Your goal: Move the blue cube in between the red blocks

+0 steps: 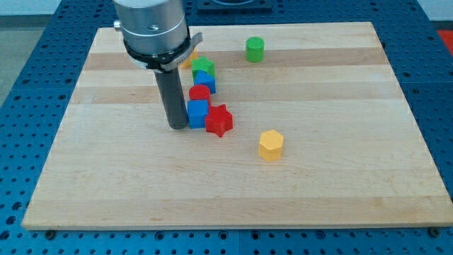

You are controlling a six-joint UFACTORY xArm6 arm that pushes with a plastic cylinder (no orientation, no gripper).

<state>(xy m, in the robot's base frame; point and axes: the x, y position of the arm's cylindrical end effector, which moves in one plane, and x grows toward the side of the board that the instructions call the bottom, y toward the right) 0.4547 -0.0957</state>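
The blue cube (197, 112) sits near the board's middle, touching a red star block (219, 120) on its right and a red round block (199, 92) just above it. My tip (177, 126) rests on the board right against the blue cube's left side. Above the red round block lies another blue block (207, 81) with a green star block (203, 66) above it. A yellow block (190, 59) peeks out behind the rod's housing, mostly hidden.
A green cylinder (255, 49) stands near the view's top, right of centre. A yellow hexagonal block (270, 144) lies lower right of the cluster. The wooden board (354, 177) rests on a blue perforated table.
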